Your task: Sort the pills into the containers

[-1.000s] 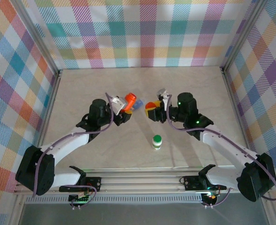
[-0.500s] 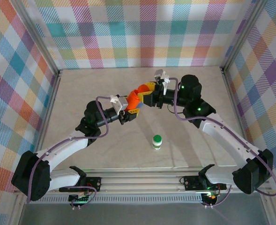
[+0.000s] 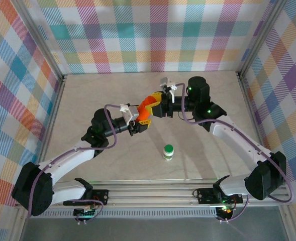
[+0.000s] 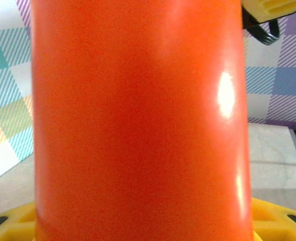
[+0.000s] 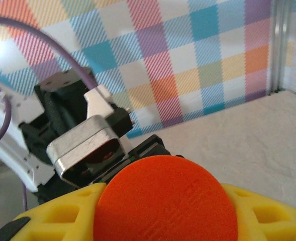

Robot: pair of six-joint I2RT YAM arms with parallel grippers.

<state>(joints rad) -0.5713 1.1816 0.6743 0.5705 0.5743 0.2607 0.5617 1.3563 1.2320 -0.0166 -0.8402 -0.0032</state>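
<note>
An orange pill container [image 3: 145,111] hangs in mid-air over the table's middle, between both arms. My left gripper [image 3: 138,120] is shut on it from the lower left. In the left wrist view its smooth orange wall [image 4: 137,120] hides nearly everything, and the yellow fingers [image 4: 276,221] peek out at the bottom corners. My right gripper [image 3: 157,105] is shut on a round orange cap [image 5: 165,201], gripped between its yellow fingers [image 5: 52,218]. The cap presses against the container's upper end. A white bottle with a green cap [image 3: 168,151] stands on the table nearer the front.
The beige table [image 3: 87,95] is ringed by plaid walls and metal corner posts [image 3: 248,55]. In the right wrist view the left arm's wrist camera housing [image 5: 87,145] and a purple cable [image 5: 47,40] sit just beyond the cap.
Both arms rose and closed in from apart. The orange container and the cap, held separately a second ago, now meet in mid-air. In the last half second the right gripper shifted slightly left.
</note>
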